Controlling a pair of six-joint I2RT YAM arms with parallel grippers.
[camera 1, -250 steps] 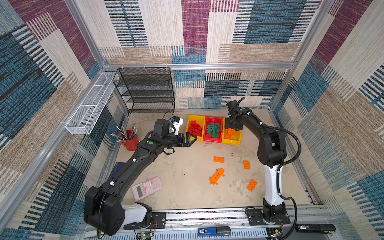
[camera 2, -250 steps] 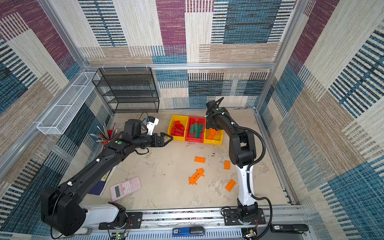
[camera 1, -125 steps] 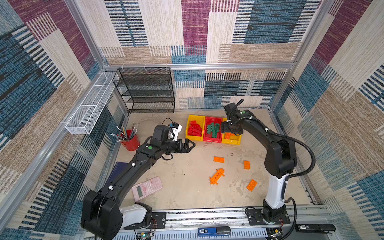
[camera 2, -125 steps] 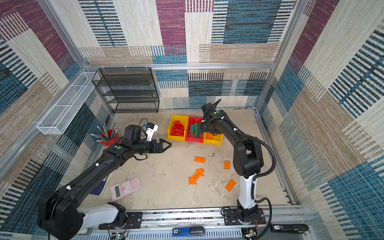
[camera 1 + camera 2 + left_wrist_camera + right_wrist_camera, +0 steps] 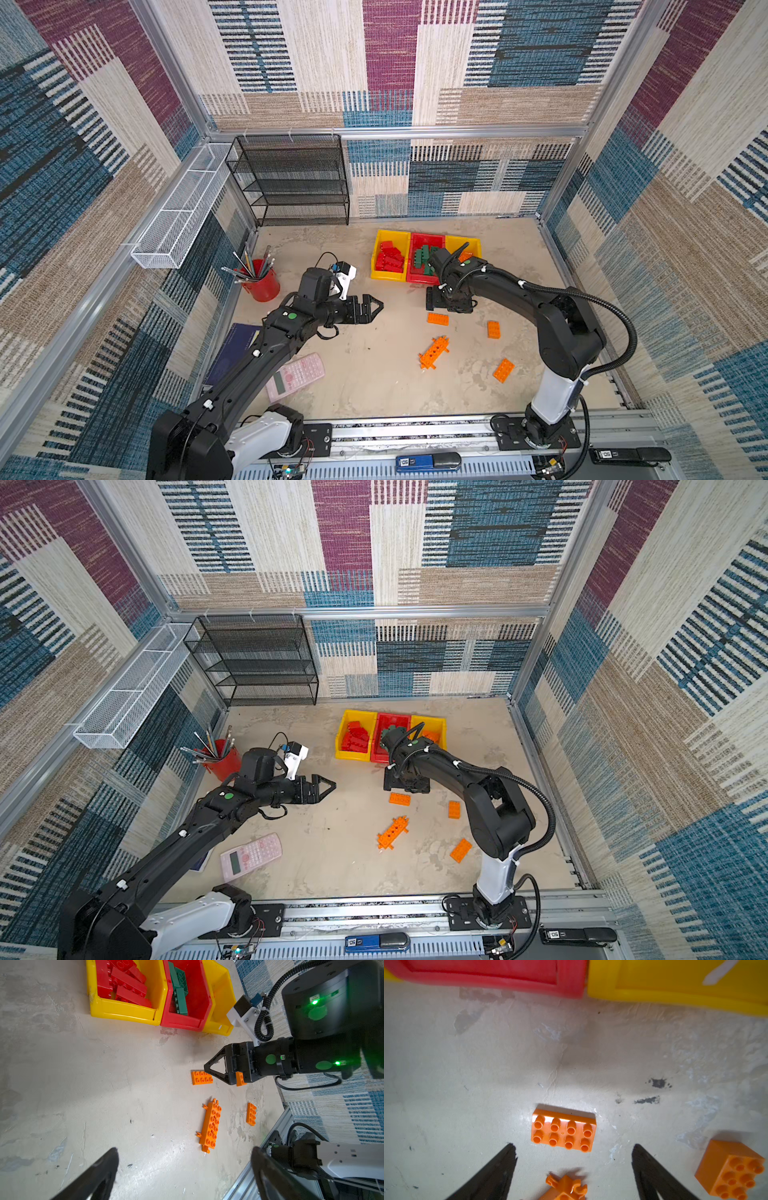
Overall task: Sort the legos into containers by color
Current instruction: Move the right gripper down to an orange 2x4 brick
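Legos left loose on the table are all orange, four of them, lying right of centre and nearer than the three containers. The flat brick closest to the containers lies studs up with its long axis running left to right. The right end effector hangs right over it, fingers spread wide and gripping nothing. In its wrist view that brick sits just ahead of the tips, centred in the gap, its long axis stretching from one finger toward the other. Right of it a second brick points far to near. The long beam and the last brick both lie slantwise, near-left to far-right. On the far side the containers stand touching in a row: the left yellow bin with red bricks, the red bin with green bricks, and the right yellow bin, partly behind the right arm. The left end effector hovers left of centre, its fingers apart and empty, pointing right, well apart from every orange piece.
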